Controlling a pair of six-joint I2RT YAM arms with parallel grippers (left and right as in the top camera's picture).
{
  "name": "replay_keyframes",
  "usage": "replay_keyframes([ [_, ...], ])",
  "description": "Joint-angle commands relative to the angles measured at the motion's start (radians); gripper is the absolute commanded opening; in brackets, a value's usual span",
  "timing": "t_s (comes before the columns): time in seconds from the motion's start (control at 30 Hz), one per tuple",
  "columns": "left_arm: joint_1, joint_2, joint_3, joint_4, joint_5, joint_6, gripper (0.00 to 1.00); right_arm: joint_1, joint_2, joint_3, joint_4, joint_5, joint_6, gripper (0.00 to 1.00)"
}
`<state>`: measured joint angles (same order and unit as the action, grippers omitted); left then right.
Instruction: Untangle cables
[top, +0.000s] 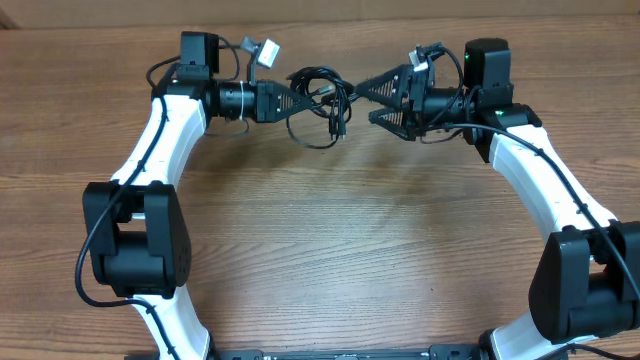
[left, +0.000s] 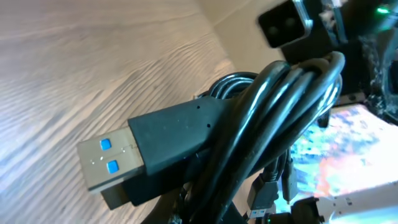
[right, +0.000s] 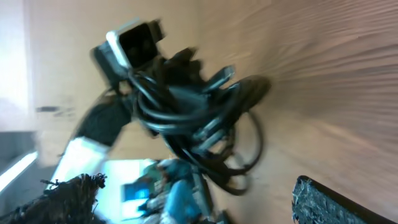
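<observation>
Plug (left: 124, 155) foremost, the knotted cables (left: 273, 118) sit clenched in the left gripper (top: 298, 100) at the far side of the table (top: 320, 250); beyond, the right gripper (top: 362, 104) gapes empty. A one-sided tug could cinch the knot tighter

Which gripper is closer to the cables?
Left. The left gripper is shut on the cables, holding them at one side. The right gripper is open, just off their other side, with its fingers spread towards them.
</observation>
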<state>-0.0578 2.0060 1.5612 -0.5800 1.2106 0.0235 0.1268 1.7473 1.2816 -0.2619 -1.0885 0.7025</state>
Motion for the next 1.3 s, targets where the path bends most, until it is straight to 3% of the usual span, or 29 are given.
replay_keyframes([
  [0.0, 0.009, 0.011, 0.014, -0.07, -0.138, -0.004, 0.04, 0.002, -0.022, 0.021, -0.042, 0.122, -0.222, 1.0],
  [0.17, 0.006, 0.011, 0.014, -0.204, -0.3, 0.0, 0.04, 0.008, -0.031, 0.021, -0.107, 0.148, -0.467, 1.0],
  [0.37, -0.027, 0.011, 0.014, -0.315, -0.353, 0.029, 0.04, 0.093, -0.035, 0.021, -0.296, 0.48, -0.755, 1.0],
  [0.5, -0.065, 0.011, 0.014, -0.37, -0.468, 0.029, 0.04, 0.169, -0.035, 0.021, -0.322, 0.584, -0.851, 1.0],
  [0.6, -0.109, 0.011, 0.014, -0.391, -0.516, 0.029, 0.04, 0.236, -0.035, 0.021, -0.319, 0.648, -0.895, 1.0],
  [0.83, -0.143, 0.011, 0.014, -0.398, -0.556, -0.013, 0.04, 0.291, -0.035, 0.021, -0.304, 0.715, -0.895, 0.89],
  [0.9, -0.143, 0.011, 0.014, -0.412, -0.556, -0.013, 0.04, 0.292, -0.035, 0.021, -0.304, 0.719, -0.895, 0.82],
  [0.97, -0.143, 0.011, 0.014, -0.423, -0.556, -0.013, 0.04, 0.292, -0.035, 0.021, -0.306, 0.733, -0.894, 0.67],
  [1.07, -0.143, 0.011, 0.014, -0.423, -0.555, -0.026, 0.04, 0.292, -0.035, 0.021, -0.309, 0.732, -0.894, 0.58],
  [1.27, -0.144, 0.011, 0.014, -0.418, -0.49, -0.027, 0.04, 0.292, -0.035, 0.021, -0.308, 0.733, -0.895, 0.57],
])
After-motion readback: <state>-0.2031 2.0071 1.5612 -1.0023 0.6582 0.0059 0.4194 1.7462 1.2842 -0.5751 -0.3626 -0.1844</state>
